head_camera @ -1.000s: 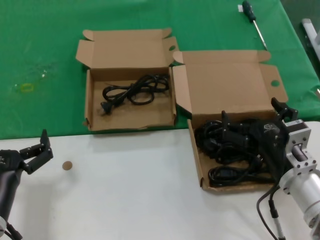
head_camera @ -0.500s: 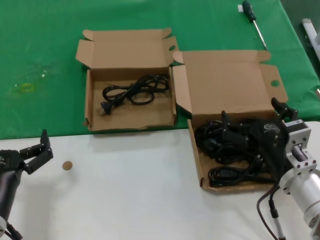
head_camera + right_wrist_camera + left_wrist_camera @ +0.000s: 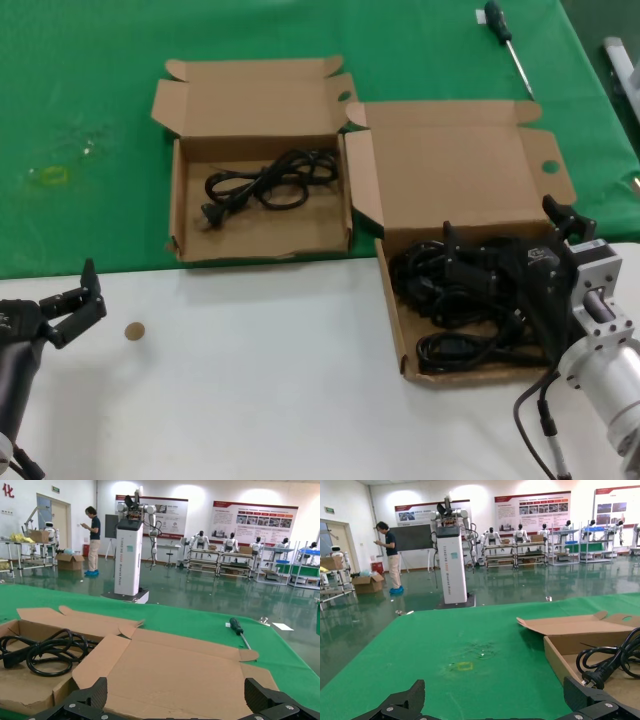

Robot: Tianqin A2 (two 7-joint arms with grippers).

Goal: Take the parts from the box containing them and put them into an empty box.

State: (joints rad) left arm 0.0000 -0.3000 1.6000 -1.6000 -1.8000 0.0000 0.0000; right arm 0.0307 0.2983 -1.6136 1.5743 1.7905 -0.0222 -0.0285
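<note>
Head view shows the right end effector (image 3: 505,262) low over the larger box (image 3: 460,170) at the desk's right front, its black fingers spread over the heap of tangled power cords (image 3: 450,300) that fills the tray; no cord is pinched. That box's broad lid lies folded back toward the far edge, and its tray runs left to right, reaching onto the white front strip of the desk (image 3: 250,380).

The left end effector (image 3: 75,300) hovers over the white strip at the left front corner, fingers spread and holding nothing, well apart from both boxes.

Just beside the larger box, toward the left on the green cloth, sits the smaller box (image 3: 250,110), lid open toward the far edge. One coiled cord (image 3: 265,185) lies in it, long axis running left to right, its plug pointing toward the box's left wall.

A screwdriver (image 3: 508,45) lies near the far right edge, and a small brown disc (image 3: 134,331) on the white strip.
</note>
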